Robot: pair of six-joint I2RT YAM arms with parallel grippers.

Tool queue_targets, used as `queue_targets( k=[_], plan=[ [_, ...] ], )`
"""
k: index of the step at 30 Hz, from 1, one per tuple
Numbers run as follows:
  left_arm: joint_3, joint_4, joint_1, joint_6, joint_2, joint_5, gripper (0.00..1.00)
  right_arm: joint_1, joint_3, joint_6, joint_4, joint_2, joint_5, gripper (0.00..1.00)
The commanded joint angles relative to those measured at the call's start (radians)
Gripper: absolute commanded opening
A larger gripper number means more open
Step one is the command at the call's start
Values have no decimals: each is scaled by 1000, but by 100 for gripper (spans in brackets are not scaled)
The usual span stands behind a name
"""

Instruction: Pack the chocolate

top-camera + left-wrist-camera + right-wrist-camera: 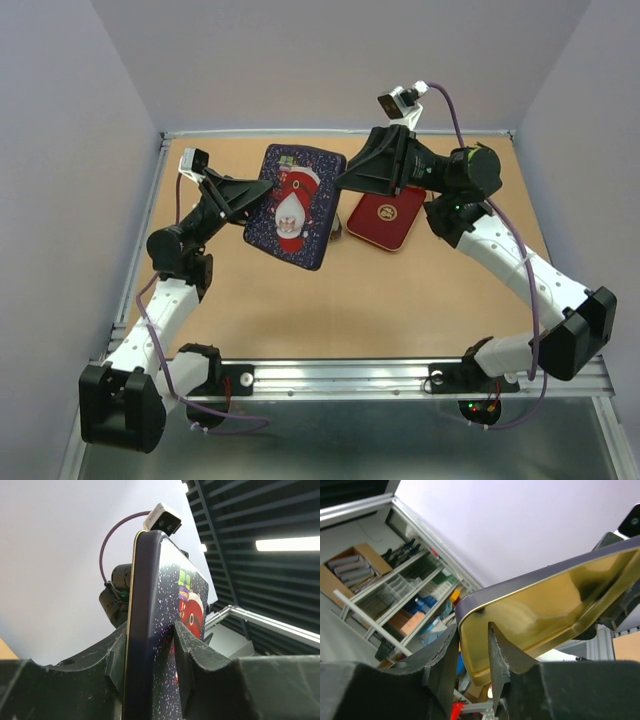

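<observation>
No chocolate shows in any view. A dark blue tin lid (pixel 292 207) with a Santa picture is held tilted above the table between both grippers. My left gripper (pixel 252 197) is shut on its left edge; the left wrist view shows the lid (pixel 165 595) edge-on between my fingers (pixel 192 655). My right gripper (pixel 347 176) is shut on its upper right edge; the right wrist view shows the lid's gold inner side (pixel 550 600) with one finger (pixel 496 650) inside the rim and the other outside.
A flat red tray (pixel 385 218) with a round gold emblem lies on the brown table (pixel 330 310) behind and right of the lid, partly under the right arm. Grey walls close in the table at the left, back and right.
</observation>
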Motion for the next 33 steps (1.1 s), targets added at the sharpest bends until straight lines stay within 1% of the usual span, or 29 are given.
queue_targets(
  k=[1, 3, 5, 10, 14, 17, 21, 23, 24, 26, 27, 29, 30, 33],
  plan=[
    [25, 671, -4, -29, -26, 7, 8, -9, -61, -54, -16, -5, 33, 37],
    [28, 656, -4, -18, -28, 7, 0, -12, -84, -56, -16, -7, 42, 42],
    [30, 651, -6, -9, -28, 3, 0, -13, -105, -54, -17, -11, 56, 45],
    [19, 632, -3, 14, -41, -7, 0, -26, -203, -51, -17, -45, 91, 55],
    [-6, 557, 2, 68, -77, -31, 0, -29, -240, -60, -20, -74, 112, 59],
    [-21, 454, 3, 138, -106, -42, 0, -27, -243, -62, -20, -80, 120, 60],
    [-13, 357, 2, 196, -132, -54, 0, -29, -240, -65, -32, -68, 108, 55],
    [-7, 325, 2, 230, -137, -49, 0, -27, -245, -69, -37, -60, 106, 45],
    [-3, 282, 2, 261, -144, -49, 0, -27, -253, -69, -42, -57, 106, 40],
    [-4, 227, 3, 305, -155, -66, 0, -27, -256, -74, -43, -53, 106, 38],
    [-6, 164, 2, 328, -158, -69, 0, -27, -256, -80, -46, -48, 103, 38],
    [-10, 92, 2, 411, -166, -80, 0, -29, -256, -85, -49, -31, 99, 38],
    [-19, 48, 2, 436, -164, -86, 0, -29, -256, -94, -59, -25, 99, 34],
    [-26, -12, 2, 500, -153, -105, 0, -27, -271, -111, -71, -2, 102, 24]
  ],
)
